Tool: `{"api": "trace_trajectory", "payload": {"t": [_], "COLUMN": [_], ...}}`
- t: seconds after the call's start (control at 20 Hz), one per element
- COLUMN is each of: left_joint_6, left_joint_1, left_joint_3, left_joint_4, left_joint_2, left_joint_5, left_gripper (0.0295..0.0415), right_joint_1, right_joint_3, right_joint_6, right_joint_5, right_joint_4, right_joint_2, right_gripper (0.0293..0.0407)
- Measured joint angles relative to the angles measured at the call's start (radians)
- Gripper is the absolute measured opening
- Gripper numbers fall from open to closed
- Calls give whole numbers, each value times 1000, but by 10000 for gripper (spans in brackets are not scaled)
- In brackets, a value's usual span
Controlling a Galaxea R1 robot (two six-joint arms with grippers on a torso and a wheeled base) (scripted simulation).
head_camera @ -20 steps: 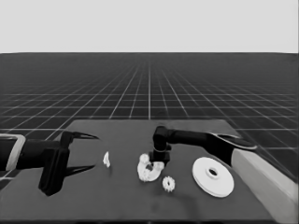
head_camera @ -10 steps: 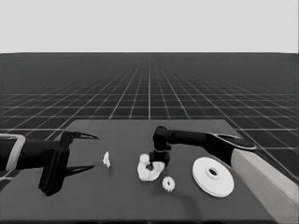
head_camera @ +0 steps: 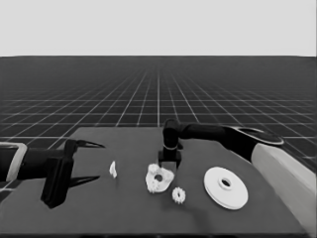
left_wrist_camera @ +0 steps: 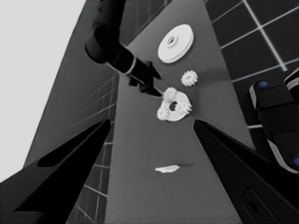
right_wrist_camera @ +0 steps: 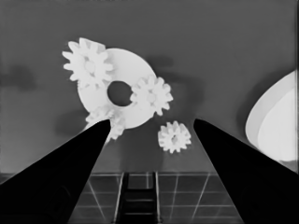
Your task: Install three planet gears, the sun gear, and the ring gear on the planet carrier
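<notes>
The planet carrier, the smaller round part (head_camera: 165, 175) (right_wrist_camera: 127, 65) (left_wrist_camera: 179, 115), lies mid-table with three planet gears on it: one (right_wrist_camera: 88, 63) overhanging its rim, one (right_wrist_camera: 151, 95) beside the centre hole, one (right_wrist_camera: 110, 122) partly behind a finger. A fourth small gear (head_camera: 179, 195) (right_wrist_camera: 174, 136) (left_wrist_camera: 189, 78) lies loose on the table just beside it. The ring gear, the larger round part (head_camera: 226, 187) (left_wrist_camera: 175, 43) (right_wrist_camera: 275, 128), rests to the right. My right gripper (head_camera: 169, 162) (right_wrist_camera: 150, 122) (left_wrist_camera: 150, 86) hovers open and empty just behind the carrier. At the table's left end my left gripper (head_camera: 96, 161) (left_wrist_camera: 152, 123) waits open.
A thin white piece (head_camera: 113, 169) (left_wrist_camera: 167, 169) lies between the left gripper and the smaller round part. The right arm's pale grey part (head_camera: 287, 183) fills the lower right corner. Dark machinery with blue lights (left_wrist_camera: 275, 116) stands past the table's edge.
The right gripper has risen slightly from the smaller round part. The parts and the left arm have not moved.
</notes>
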Motion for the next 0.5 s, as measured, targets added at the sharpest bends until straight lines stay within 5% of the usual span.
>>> {"api": "trace_trajectory", "payload": {"t": [0.1,0.25,0.5], "left_joint_6": [0,0,0], "left_joint_1": [0,0,0], "left_joint_3": [0,0,0], "left_joint_4": [0,0,0], "left_joint_2": [0,0,0], "left_joint_5": [0,0,0], "left_gripper": [385,385,385], "right_joint_1": [1,-10,-11], "right_joint_3": [0,395,471], "right_joint_6": [0,216,259], "right_joint_5": [0,-38,-47], "right_joint_4": [2,-15,-17], "right_joint_2": [0,-176,-208], "right_gripper": [385,385,385]}}
